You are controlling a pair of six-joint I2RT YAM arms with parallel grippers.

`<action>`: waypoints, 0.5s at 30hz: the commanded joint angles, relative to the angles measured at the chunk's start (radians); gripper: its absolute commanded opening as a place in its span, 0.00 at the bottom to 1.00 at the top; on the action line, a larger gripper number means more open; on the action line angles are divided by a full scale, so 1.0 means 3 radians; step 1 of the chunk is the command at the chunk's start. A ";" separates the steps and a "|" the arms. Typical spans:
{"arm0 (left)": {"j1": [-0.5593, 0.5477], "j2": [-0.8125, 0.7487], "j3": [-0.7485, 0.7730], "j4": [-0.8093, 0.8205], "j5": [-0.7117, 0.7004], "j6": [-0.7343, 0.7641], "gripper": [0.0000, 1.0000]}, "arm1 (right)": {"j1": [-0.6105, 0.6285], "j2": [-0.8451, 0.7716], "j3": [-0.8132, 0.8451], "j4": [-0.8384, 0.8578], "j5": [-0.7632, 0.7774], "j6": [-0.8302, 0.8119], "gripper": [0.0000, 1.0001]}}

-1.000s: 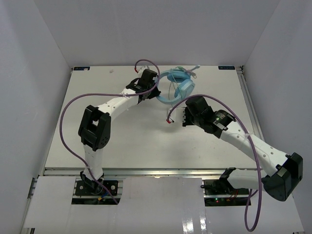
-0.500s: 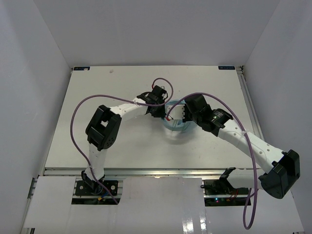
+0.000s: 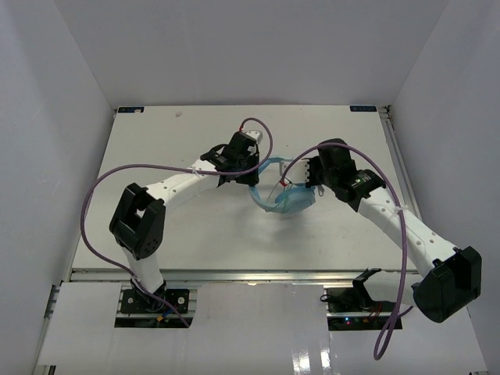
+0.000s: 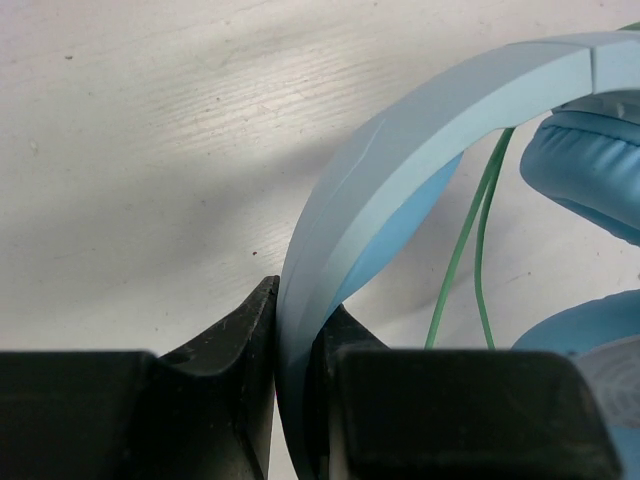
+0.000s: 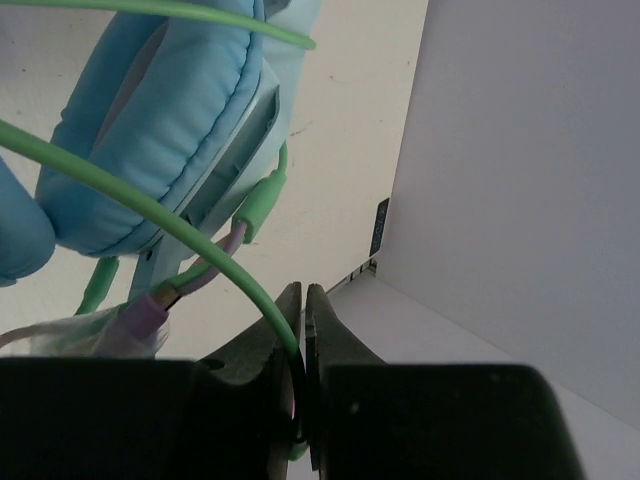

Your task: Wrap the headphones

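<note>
Headphones (image 3: 287, 200) are at the middle of the worktop (image 3: 195, 226), between your two arms. Your left pincer (image 4: 293, 335) is clamped on the headband (image 4: 420, 130); your right pincer (image 5: 303, 305) is pinched closed on the cord (image 5: 150, 212).

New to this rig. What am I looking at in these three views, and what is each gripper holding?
Two white robot arms are bolted at the near edge of a white table. The wide picture comes from a fixed camera above and behind them, so the left arm is on the left. The other two pictures come from a camera on each wrist, looking past that arm's own black fingers.

The only loose item in view is a pair of light blue headphones with a thin green cord. The left gripper is shut on the headband. The right gripper is shut on the cord. The thick purple cables belong to the arms.
</note>
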 commanded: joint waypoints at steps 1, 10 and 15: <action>-0.0091 -0.0403 -0.0039 0.0163 0.0266 0.0329 0.00 | -0.0101 -0.0063 -0.0014 0.0241 -0.0468 -0.0320 0.08; -0.0122 -0.0660 -0.0157 0.0107 0.0435 0.0558 0.00 | -0.0289 0.0114 0.0193 0.0246 -0.0801 -0.0436 0.08; -0.0123 -0.0762 -0.0156 0.0080 0.0438 0.0586 0.00 | -0.0354 0.0137 0.0131 0.0236 -0.0905 -0.0451 0.08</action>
